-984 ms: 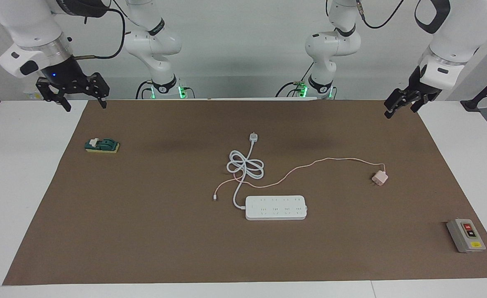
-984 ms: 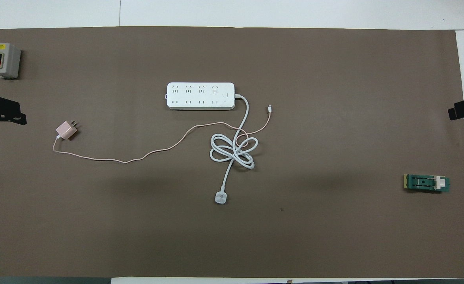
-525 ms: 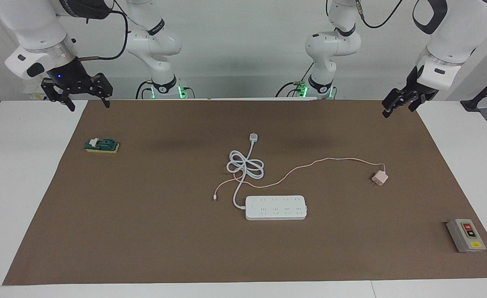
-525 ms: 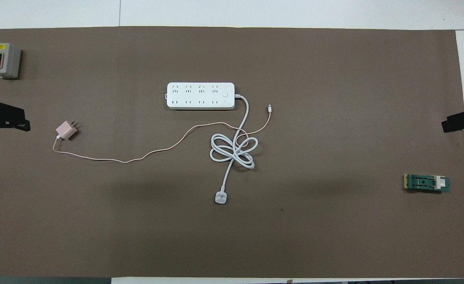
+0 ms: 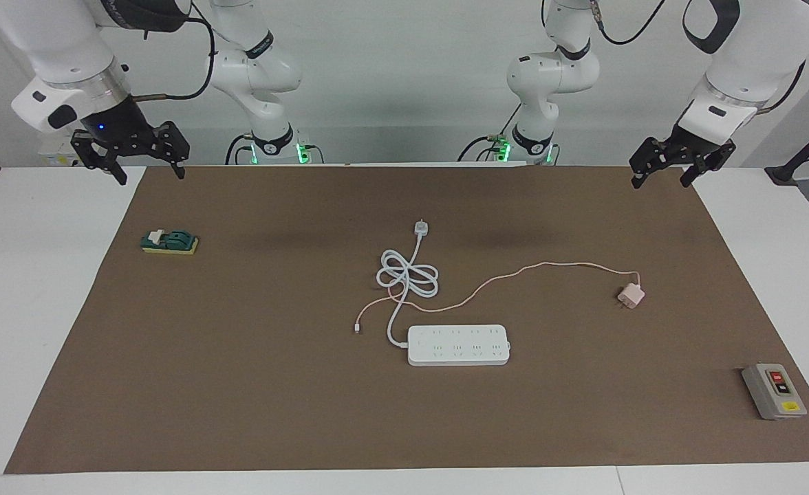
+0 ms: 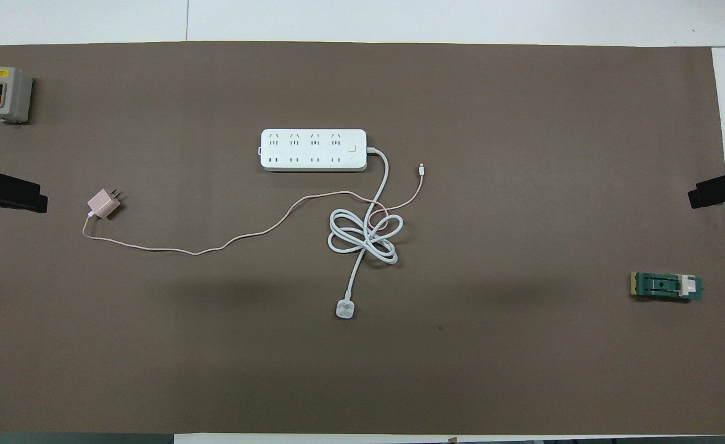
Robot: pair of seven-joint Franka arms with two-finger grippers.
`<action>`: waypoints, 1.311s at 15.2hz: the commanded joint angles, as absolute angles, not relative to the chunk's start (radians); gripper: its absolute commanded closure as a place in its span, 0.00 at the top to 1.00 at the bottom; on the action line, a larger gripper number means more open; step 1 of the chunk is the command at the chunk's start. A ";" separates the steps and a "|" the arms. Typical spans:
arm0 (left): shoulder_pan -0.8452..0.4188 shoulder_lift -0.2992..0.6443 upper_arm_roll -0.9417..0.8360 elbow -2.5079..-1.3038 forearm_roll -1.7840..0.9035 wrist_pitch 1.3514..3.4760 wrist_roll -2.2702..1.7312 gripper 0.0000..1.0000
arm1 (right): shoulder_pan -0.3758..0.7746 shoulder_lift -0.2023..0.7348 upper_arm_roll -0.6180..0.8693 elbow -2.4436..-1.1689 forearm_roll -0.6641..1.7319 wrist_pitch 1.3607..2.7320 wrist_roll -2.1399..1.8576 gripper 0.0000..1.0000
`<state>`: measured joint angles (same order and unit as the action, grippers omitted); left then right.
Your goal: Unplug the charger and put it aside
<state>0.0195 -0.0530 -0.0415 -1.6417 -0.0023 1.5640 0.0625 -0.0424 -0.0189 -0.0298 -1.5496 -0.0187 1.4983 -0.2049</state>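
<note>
Finds the charger lying loose on the brown mat of the counter, toward the left arm's end, well apart from the white power strip and a little nearer to the robots than it. Shows bare prongs in the overhead view, plugged into nothing, so reads as already pulled and set aside. Leaves its thin pink cable trailing back toward the middle, across the looped white cord, probably because only the cube end was carried off. Places the left pincer up in the air over the middle of the mat's edge at its own end, fingers apart and holding nothing, consistent with a release and a pull-back clear of the cable. Places the right pincer over the mat's edge at the other end, fingers likewise apart and empty, waiting, with no part in the job judging by how far it stands from it. Keeps the grey switch box and the small green part out at the ends, untouched by either arm. Suggests little or nothing left to do.
</note>
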 commanded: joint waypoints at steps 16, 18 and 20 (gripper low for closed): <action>0.008 -0.066 -0.034 -1.663 -0.011 1.598 0.078 1.00 | -0.051 -0.041 -0.014 -1.577 -0.035 1.496 -0.190 1.00; 0.009 -0.063 -0.034 -1.661 -0.012 1.600 0.077 1.00 | -0.051 -0.041 -0.014 -1.577 -0.035 1.496 -0.190 1.00; 0.011 -0.063 -0.032 -1.660 -0.026 1.603 0.077 1.00 | -0.051 -0.041 -0.014 -1.577 -0.035 1.496 -0.190 1.00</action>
